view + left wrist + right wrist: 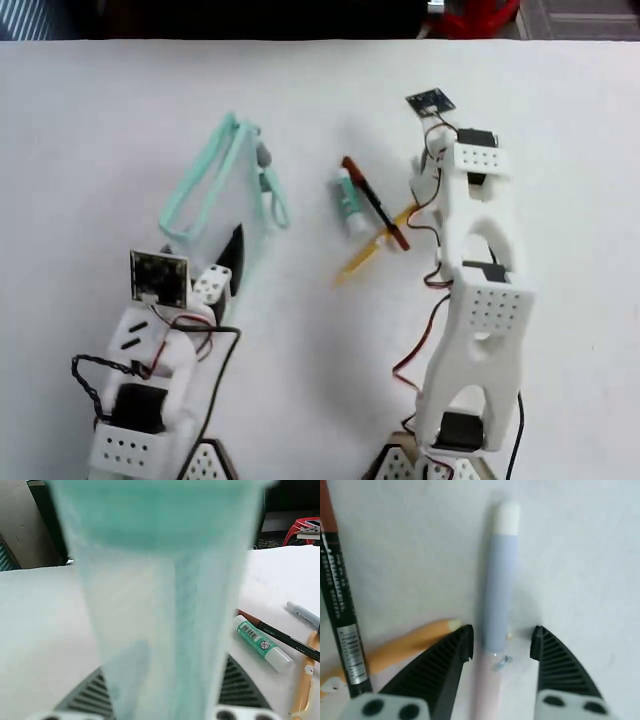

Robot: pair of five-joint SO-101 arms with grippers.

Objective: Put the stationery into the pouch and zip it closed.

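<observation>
A teal see-through pouch (225, 185) stands on the white table (100, 120), and my left gripper (228, 262) is shut on its near edge. In the left wrist view the pouch (165, 580) runs up between the fingers (90, 695). To its right lie a green-and-white glue stick (347, 200), a black-and-red pen (372, 200) and a yellow pencil (372, 248). My right gripper (501, 635) is open and low over the table, straddling a blue-and-pink pen (496, 590) with a white cap. The fingers do not touch the pen. The black pen (340, 610) and the pencil (410, 642) lie just beside it.
The right arm (475, 290) stretches over the table's right half, its red and black wires hanging beside the stationery. The table's far edge (320, 40) meets a dark background. Bare table lies left of the pouch and to the far right.
</observation>
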